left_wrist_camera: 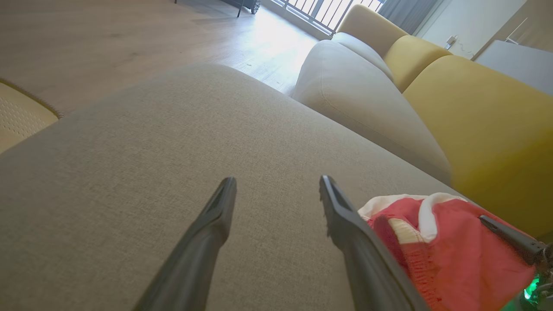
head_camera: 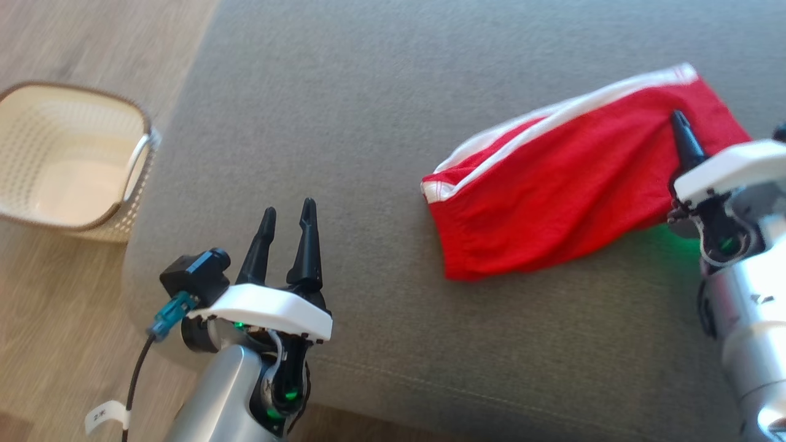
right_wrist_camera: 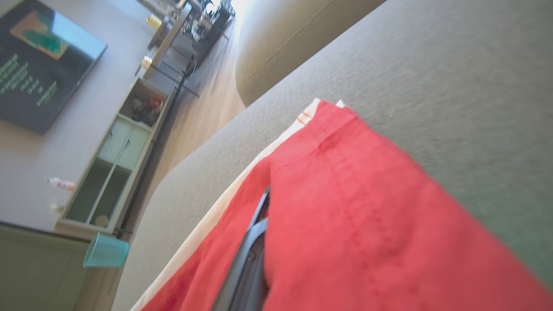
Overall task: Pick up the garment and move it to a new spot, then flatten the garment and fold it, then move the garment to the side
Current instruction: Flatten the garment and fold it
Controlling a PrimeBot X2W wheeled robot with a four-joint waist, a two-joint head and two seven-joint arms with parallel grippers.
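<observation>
Since the right hand point(head_camera: 680, 126) is clenched on a fold near the far-right end of the garment point(head_camera: 552, 184), step in hand = pick-up & move, judged barely begun.

- Item: garment, red w/ white side stripes. Lies rumpled on right part of grey cushion point(head_camera: 368, 92); creases run toward the pinch. Cannot tell if any part is off the cushion yet.
- right hand: fingers together, tips buried in red cloth; wrist view shows fabric draped round them.
- left hand point(head_camera: 287, 224): released, fingers spread, hovering over bare cushion, well apart from garment.
- Other: cream basket point(head_camera: 138, 166) on floor, left of cushion.
- Handling (judgement): single-point pinch, so cloth will hang & bunch. Lift straight up till trailing end clears, carry slow toward open middle of cushion, lower trailing end first so it lays out w/o doubling under. Check more than one layer isn't all that's caught; thin grip may slip. Bring left hand in for opposite end at flattening.
</observation>
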